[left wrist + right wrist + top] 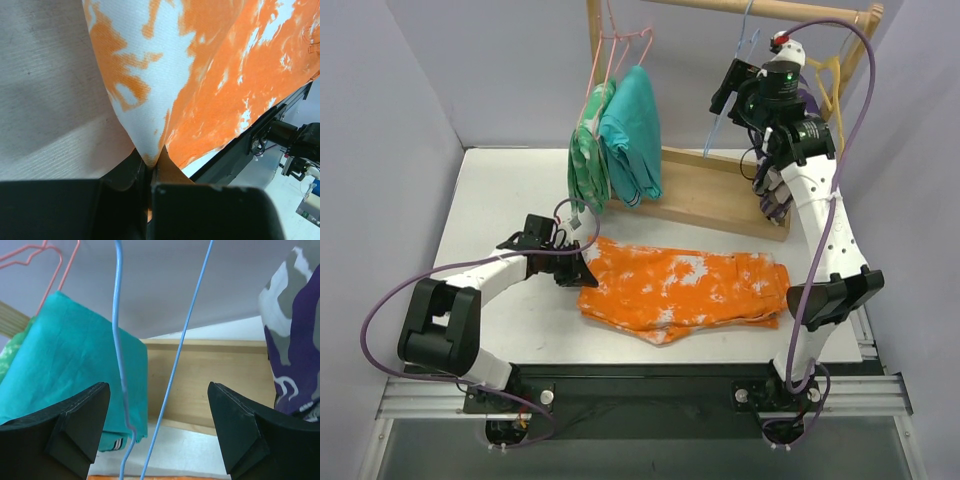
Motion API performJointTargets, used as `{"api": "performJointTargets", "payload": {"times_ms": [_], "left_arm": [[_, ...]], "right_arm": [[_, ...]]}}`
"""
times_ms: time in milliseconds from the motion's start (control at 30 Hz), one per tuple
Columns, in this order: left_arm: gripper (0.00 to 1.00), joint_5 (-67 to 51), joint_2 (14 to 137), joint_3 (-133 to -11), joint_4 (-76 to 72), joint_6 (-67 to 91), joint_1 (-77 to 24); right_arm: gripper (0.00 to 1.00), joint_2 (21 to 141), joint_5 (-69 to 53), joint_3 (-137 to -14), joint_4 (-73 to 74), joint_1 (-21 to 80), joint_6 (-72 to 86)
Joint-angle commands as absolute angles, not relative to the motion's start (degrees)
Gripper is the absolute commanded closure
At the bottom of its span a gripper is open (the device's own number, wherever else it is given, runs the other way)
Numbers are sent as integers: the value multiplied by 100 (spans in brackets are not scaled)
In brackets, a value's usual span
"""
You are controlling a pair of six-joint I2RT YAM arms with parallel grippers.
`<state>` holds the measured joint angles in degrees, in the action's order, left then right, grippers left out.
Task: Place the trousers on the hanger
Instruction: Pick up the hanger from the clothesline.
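Left of centre, the left gripper (580, 271) lies low on the desk (500, 190), closed tight on an edge fold of the trousers (690, 290). The garment spreads flat ahead of its tips and lies well below the other arm's gripper. A pinch at the edge probably prepares the cloth for lifting. Only the left wrist view confirms the hold, showing orange-and-white cloth drawn between the closed jaws, a detail too small in the top view. Further right and raised, the right gripper (159, 390) stands wide open and holds nothing. Both thin wires of the hanger (119, 340) pass between its fingers, touching neither as far as can be seen. This straddling likely readies a grasp on the hanger. Only the right wrist view shows the gap. Only the top view shows the hanger hanging from the wooden rail (770, 10), apart from the trousers.
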<state>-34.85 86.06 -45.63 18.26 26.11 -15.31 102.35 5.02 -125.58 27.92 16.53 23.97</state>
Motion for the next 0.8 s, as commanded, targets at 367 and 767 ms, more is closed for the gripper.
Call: {"api": "performJointTargets", "payload": {"times_ms": [367,767], "left_arm": [[100,-3305,8464,-5001,1960,2391,-1529],[100,-3296,8552,-5133,2004,2382,-1529]], "right_arm": [[41,10784,-562,-13201,2039,1494,2364],[100,10600,-308,-13402,2022,1564,2233]]}}
